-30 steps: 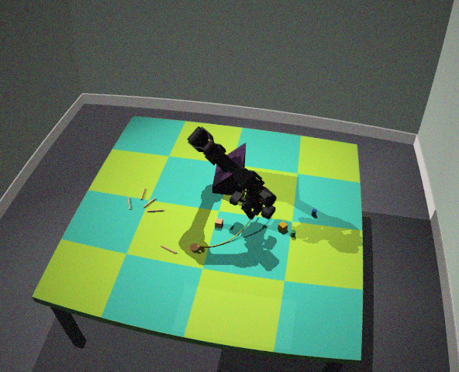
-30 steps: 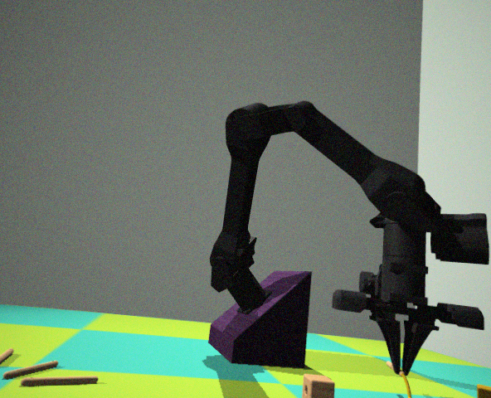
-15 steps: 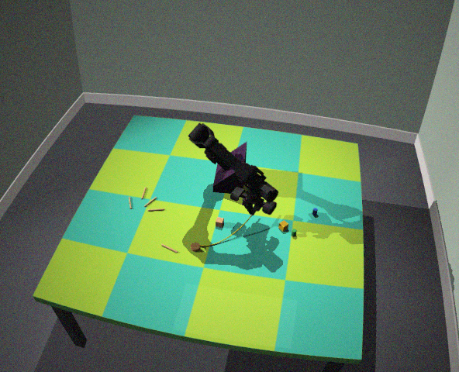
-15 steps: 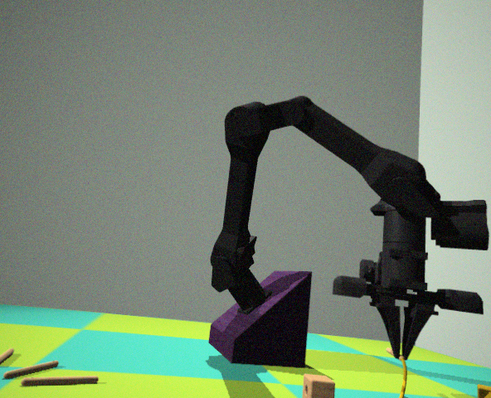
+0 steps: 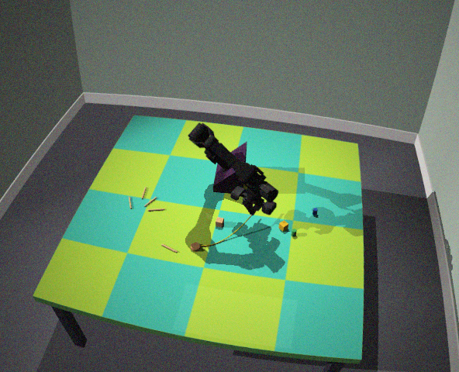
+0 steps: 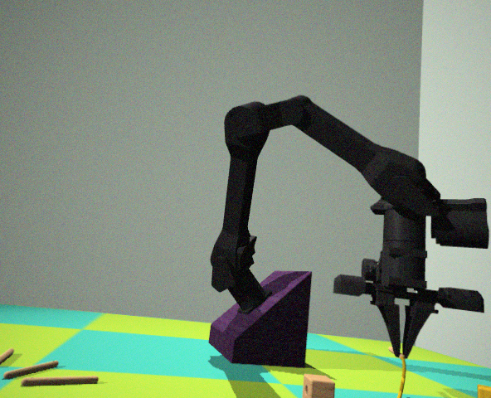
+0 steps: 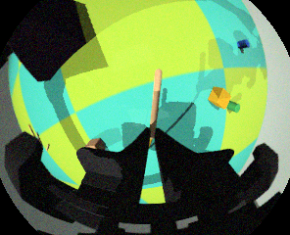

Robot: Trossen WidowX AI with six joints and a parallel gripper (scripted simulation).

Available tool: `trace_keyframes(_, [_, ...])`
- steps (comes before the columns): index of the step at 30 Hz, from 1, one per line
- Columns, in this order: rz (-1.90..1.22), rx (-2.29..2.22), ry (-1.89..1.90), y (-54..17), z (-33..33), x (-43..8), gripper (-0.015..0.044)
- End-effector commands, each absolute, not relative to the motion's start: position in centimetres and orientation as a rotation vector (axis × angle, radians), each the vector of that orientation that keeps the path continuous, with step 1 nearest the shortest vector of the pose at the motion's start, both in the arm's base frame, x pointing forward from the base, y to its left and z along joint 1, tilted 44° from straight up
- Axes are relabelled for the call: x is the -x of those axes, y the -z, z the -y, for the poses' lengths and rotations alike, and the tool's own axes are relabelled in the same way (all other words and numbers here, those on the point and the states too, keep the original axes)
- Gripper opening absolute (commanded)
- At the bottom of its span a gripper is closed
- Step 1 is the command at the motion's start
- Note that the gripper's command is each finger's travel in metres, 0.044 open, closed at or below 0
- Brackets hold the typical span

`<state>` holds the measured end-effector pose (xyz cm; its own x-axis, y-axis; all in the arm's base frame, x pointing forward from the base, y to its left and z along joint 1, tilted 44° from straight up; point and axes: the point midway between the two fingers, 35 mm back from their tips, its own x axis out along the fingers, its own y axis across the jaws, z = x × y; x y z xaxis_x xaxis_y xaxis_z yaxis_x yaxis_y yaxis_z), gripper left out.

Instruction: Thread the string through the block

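Observation:
My gripper is shut on the thin wooden stick and holds it above the table, pointing forward in the wrist view. The yellow string hangs from the stick and curves down to the round wooden button on the table. The small wooden block with a hole stands on the table to the left of the gripper, apart from it.
Several loose sticks lie at the left, and one more lies near the button. An orange cube, a green piece and a blue piece sit to the right. The arm stands on a purple wedge.

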<state>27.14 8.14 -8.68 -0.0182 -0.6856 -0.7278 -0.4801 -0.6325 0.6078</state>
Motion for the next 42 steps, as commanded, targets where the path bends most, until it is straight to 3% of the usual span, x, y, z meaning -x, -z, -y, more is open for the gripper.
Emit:
trace_keyframes(1, [1.385,-2.135,1.681,8.6,-8.1,-27.4,0.0])
trace_keyframes(23, [2.352,-2.456,1.221,8.0,-7.5,-28.9,0.0])
trace_keyframes(42, [3.209,-2.46,0.422,7.4,-7.0,-30.2,0.0])
